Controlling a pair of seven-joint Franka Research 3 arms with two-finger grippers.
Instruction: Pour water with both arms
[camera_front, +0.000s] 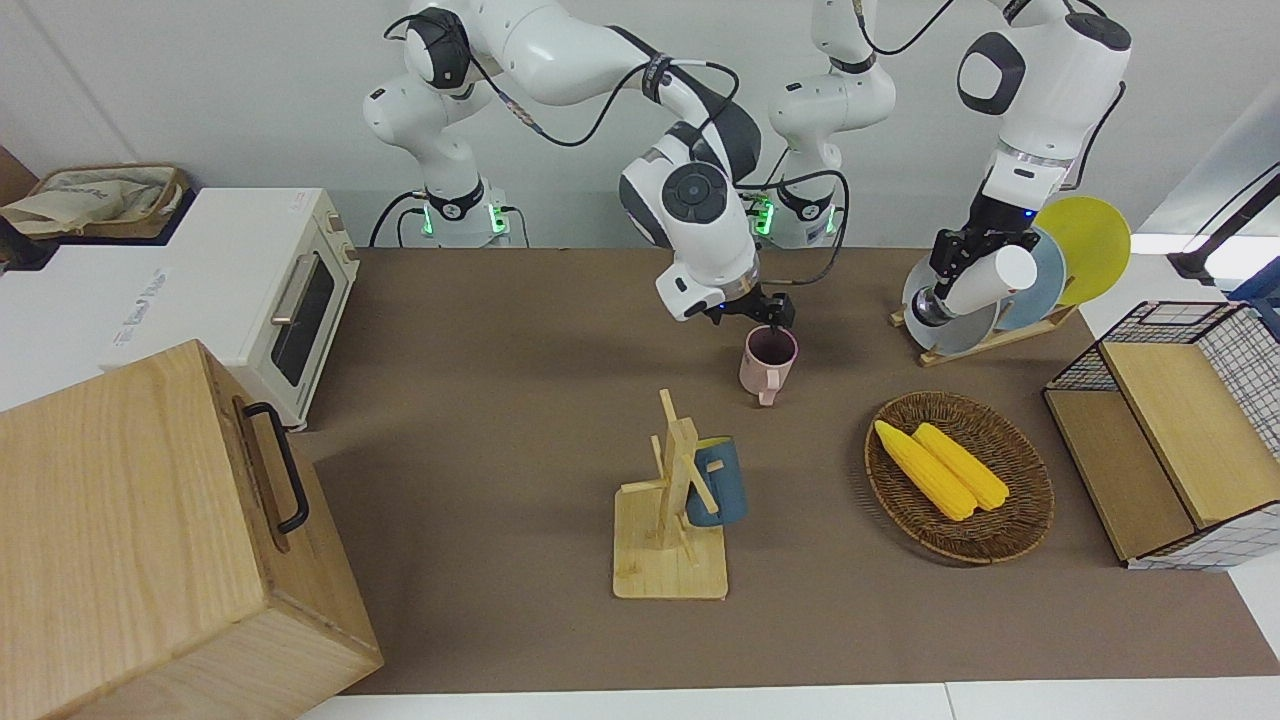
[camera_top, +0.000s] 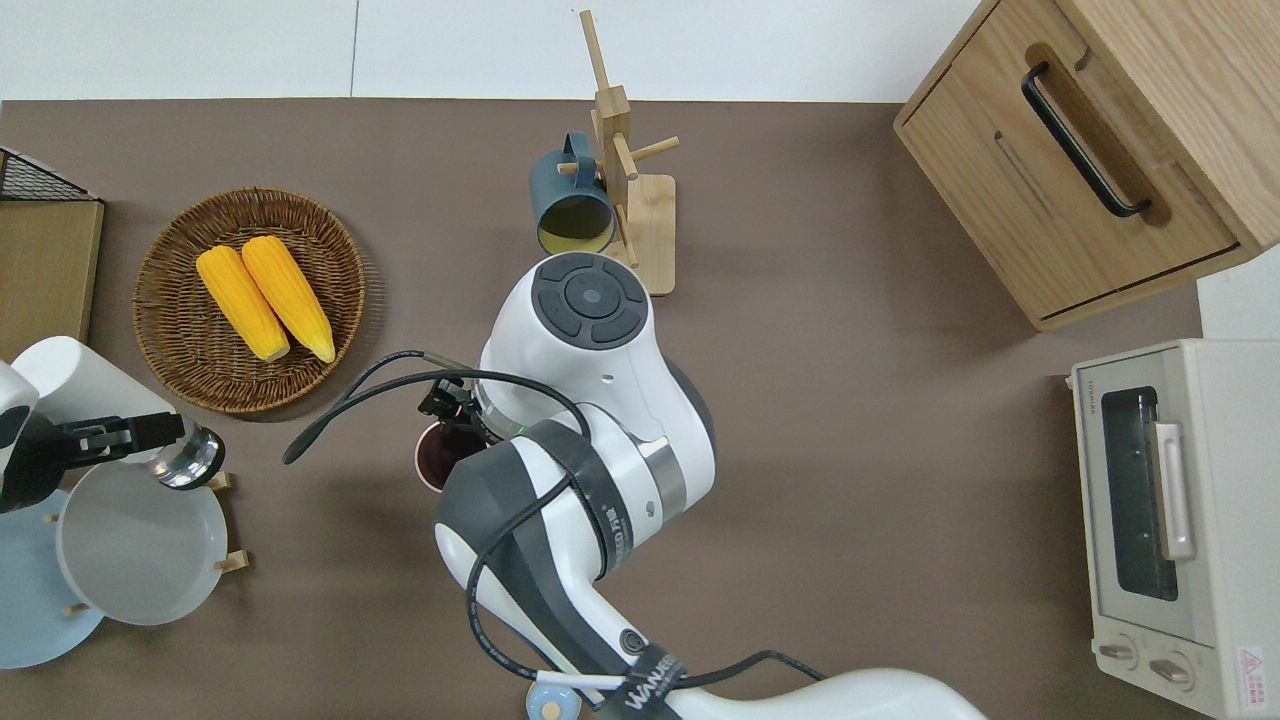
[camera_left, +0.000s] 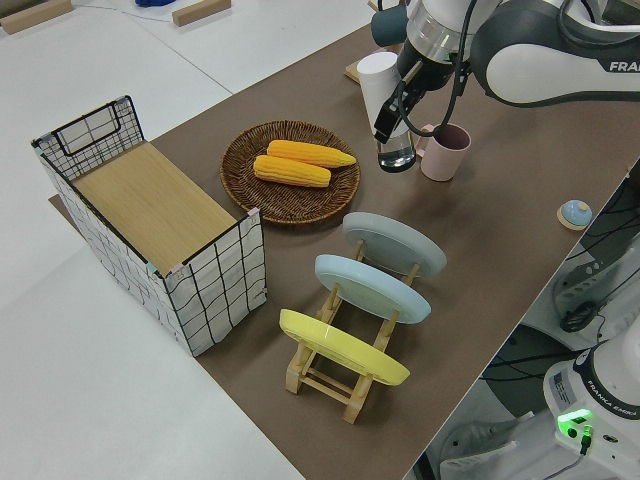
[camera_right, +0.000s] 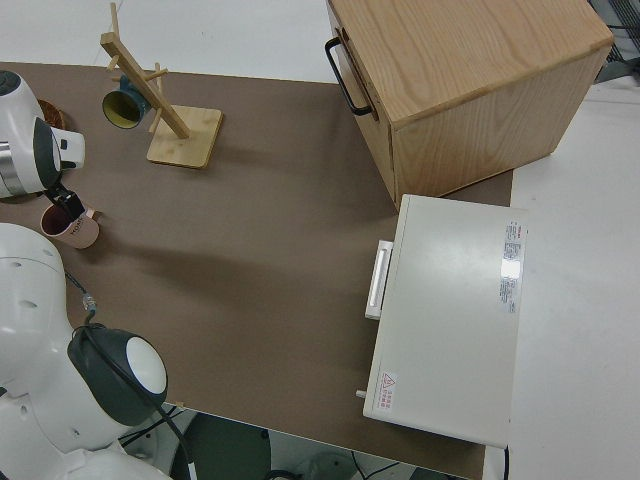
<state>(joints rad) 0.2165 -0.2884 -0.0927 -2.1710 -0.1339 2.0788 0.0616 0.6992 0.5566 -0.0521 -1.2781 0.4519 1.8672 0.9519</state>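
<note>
the brown table (camera_front: 520, 330) carries a large wooden cabinet (camera_front: 150, 530) and a white toaster oven (camera_front: 250, 290) toward the right arm's end, and a wire basket (camera_front: 1190, 430) with a wooden shelf toward the left arm's end. a wicker tray (camera_front: 1000, 530) holding two corn cobs (camera_front: 940, 465) lies beside the wire basket, and a plate rack (camera_left: 350, 370) with a grey, a blue and a yellow plate stands nearer to the robots than the tray. a wooden mug tree (camera_front: 672, 510) with a blue mug (camera_front: 722, 482) hanging on it stands farther from the robots than the pink mug (camera_front: 768, 362), which sits upright on the table near the middle. the right gripper (camera_front: 768, 318) is open above the pink mug's rim, not gripping it. the left gripper (camera_front: 968, 258) is up over the plate rack's end, clamped around a tilted white cup (camera_front: 985, 282) with a metal base
</note>
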